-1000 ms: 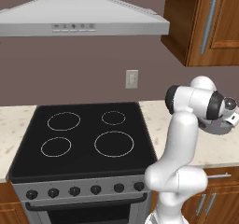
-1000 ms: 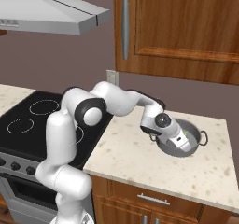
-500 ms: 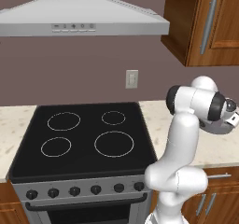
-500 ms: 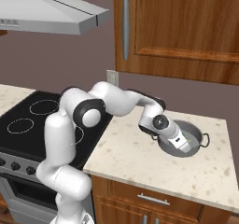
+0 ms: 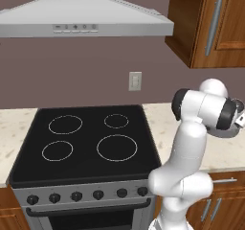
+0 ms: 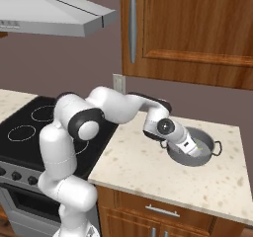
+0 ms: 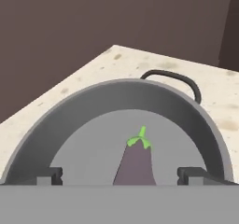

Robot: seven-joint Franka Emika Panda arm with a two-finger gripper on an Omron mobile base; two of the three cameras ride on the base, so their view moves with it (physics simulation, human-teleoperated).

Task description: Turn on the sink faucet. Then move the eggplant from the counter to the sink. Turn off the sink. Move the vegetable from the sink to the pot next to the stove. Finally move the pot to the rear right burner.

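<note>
A grey two-handled pot (image 6: 211, 142) stands on the speckled counter right of the stove. Inside it lies the purple eggplant (image 7: 136, 164) with its green cap pointing away from the hand. My gripper (image 6: 196, 149) reaches down into the pot and stands open. In the hand view my gripper (image 7: 121, 175) has its fingertips (image 7: 49, 175) wide apart on either side of the eggplant, clear of it. The pot's rim (image 7: 121, 85) and far handle (image 7: 173, 77) curve around them. The rear right burner (image 5: 116, 121) is bare. The sink and faucet are out of view.
The black stove (image 5: 86, 138) has four ring burners and a row of knobs along its front. A range hood (image 5: 81, 18) hangs above it, and wooden cabinets (image 6: 197, 28) hang over the counter (image 6: 143, 167). An outlet (image 5: 135, 81) is on the wall.
The jaws have opened wide and let go of the eggplant, which now lies in the pot. The hand has drawn back a little from the pot's middle.
</note>
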